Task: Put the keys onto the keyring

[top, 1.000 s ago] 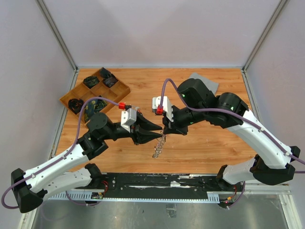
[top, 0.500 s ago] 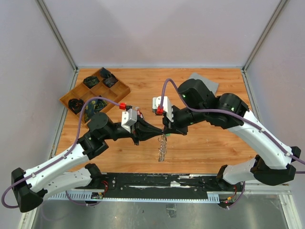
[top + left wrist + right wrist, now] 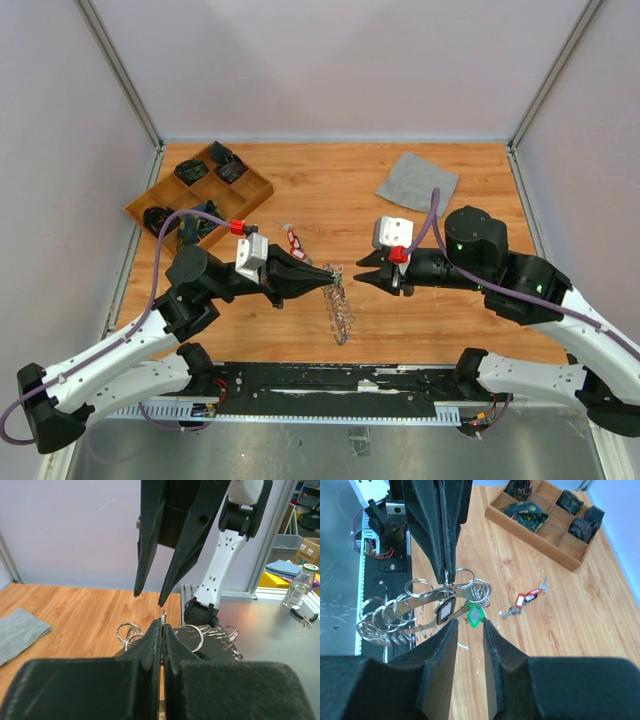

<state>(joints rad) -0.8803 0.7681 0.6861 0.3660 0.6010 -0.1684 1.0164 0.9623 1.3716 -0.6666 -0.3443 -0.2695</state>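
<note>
Table (image 3: pixel 450 310) – orange-brown wood-grain top. Wooden tray (image 3: pixel 262 184) with square compartments sits back-left. Grey cloth square (image 3: pixel 417 182) lies flat back-right. Left gripper (image 3: pixel 328 275) has its black tapered fingers pressed together, pinching the thin edge of the keyring (image 3: pixel 340 308) over mid-table. The keyring is thin shiny silver metal, its rim fringed with many small split rings, trailing toward the near edge. Right gripper (image 3: pixel 362 277) faces it just beside – fingers spread, nothing between them. Oblong black tag (image 3: pixel 446 609) with white label and green tag (image 3: pixel 476 615) sit at the keyring's held end. Red-tagged keys (image 3: pixel 293 238) lie on the wood between tray and keyring, apart from both.
</note>
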